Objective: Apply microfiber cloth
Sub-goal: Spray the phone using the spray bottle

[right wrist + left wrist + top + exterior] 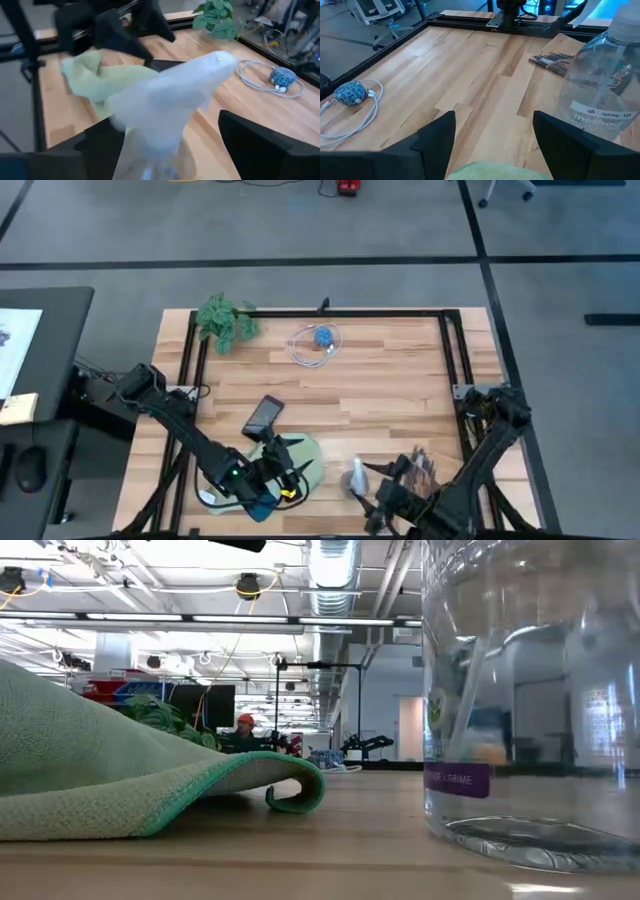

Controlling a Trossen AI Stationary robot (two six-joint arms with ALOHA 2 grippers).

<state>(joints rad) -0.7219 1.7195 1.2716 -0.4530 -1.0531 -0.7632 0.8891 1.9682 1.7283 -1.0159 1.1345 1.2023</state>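
Observation:
The pale green microfiber cloth (300,452) lies bunched on the table near its near edge, one hem curled up (295,790). My left gripper (272,472) hangs open right over it, with the cloth (495,171) showing low between its fingers. A clear spray bottle (357,473) stands upright just to the cloth's right. My right gripper (385,495) is open, its fingers on either side of the bottle (165,105), coming from the table's right. A black phone (263,416) lies flat just beyond the cloth. My left gripper stands spread above the cloth, pointing level toward the table's right; I cannot tell whether its fingers touch the fabric. My right gripper has a clear gap between one finger (260,145) and the bottle; the bottle hides the other finger's inner face.
A leafy green plant (225,320) sits at the far left corner. A white cable with a blue ball (320,340) lies at the far middle. A flat card with a dark printed picture (552,60) lies near the right edge. A black frame (450,360) rims the table.

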